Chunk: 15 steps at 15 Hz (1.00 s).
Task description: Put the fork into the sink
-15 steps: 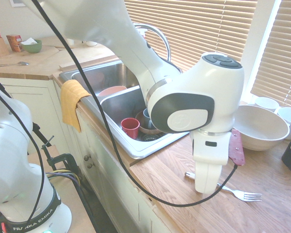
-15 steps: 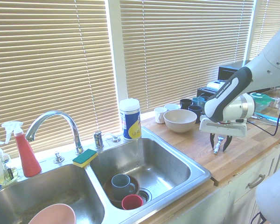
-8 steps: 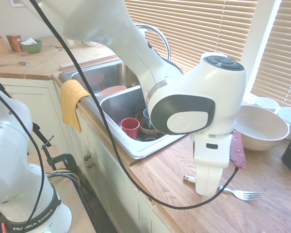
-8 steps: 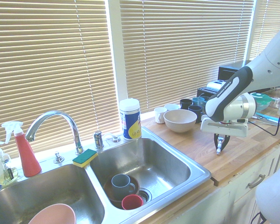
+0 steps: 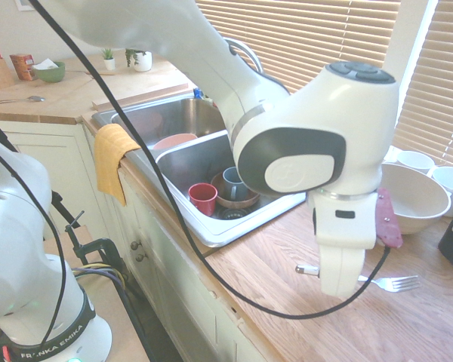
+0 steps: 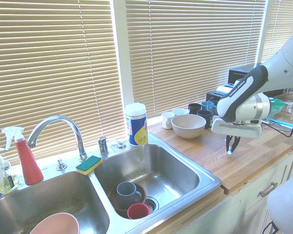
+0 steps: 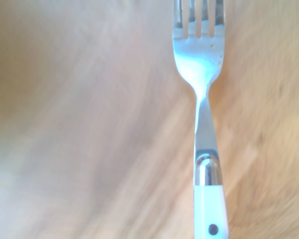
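The gripper (image 6: pixel 229 147) is clamped on the fork (image 5: pixel 393 283), which hangs level, clear of the wooden counter (image 5: pixel 302 256), to the right of the sink (image 6: pixel 211 183) in the second exterior view. In the first exterior view its handle end and tines stick out either side of the hand. The wrist view shows one fork (image 7: pixel 201 99), silver neck and white handle, over blurred wood grain.

Counting outward from the sink: it has two basins. The basin nearer the fork holds one red cup (image 6: pixel 137 210) and one grey mug (image 6: pixel 126 191) sitting in a brown bowl (image 6: pixel 116 204). The other basin holds one pink bowl (image 6: pixel 54 224). One yellow cloth (image 5: pixel 112 154) hangs over the sink's front edge. On the back rim lie one yellow-green sponge (image 6: pixel 89 165) and one white wipes tub (image 6: pixel 136 124), beside one curved faucet (image 6: pixel 56 127). One red spray bottle (image 6: pixel 24 156) stands by the far basin.

Beyond the sink on the counter sit one large beige bowl (image 6: pixel 188 125) and behind it a cluster of mugs (image 6: pixel 198 108), too crowded to count surely.
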### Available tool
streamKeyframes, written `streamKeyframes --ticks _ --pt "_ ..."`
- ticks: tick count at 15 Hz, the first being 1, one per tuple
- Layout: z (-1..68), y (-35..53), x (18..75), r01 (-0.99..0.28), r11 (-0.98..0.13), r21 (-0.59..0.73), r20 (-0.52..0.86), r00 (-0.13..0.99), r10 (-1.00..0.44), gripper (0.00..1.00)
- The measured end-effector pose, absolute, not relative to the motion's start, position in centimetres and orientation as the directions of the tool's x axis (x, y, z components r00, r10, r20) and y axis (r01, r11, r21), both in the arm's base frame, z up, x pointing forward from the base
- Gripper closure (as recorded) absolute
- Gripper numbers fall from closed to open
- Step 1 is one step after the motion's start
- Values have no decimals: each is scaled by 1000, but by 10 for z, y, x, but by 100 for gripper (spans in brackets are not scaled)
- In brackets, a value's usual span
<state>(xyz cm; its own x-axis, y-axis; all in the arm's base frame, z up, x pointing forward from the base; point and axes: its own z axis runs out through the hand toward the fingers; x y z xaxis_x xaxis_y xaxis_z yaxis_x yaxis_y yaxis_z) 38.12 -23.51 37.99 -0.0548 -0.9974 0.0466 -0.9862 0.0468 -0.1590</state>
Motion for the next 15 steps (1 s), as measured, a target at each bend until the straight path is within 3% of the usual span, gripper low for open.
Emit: streamKeyframes --ticks 5,11,15 --pt "463 -140 398 -954 -252 -164 81 241 -967 100" --pt "437 -27 419 -798 -595 -97 115 585 -803 100" --pt "381 38 445 -631 -771 -86 150 757 -636 100"
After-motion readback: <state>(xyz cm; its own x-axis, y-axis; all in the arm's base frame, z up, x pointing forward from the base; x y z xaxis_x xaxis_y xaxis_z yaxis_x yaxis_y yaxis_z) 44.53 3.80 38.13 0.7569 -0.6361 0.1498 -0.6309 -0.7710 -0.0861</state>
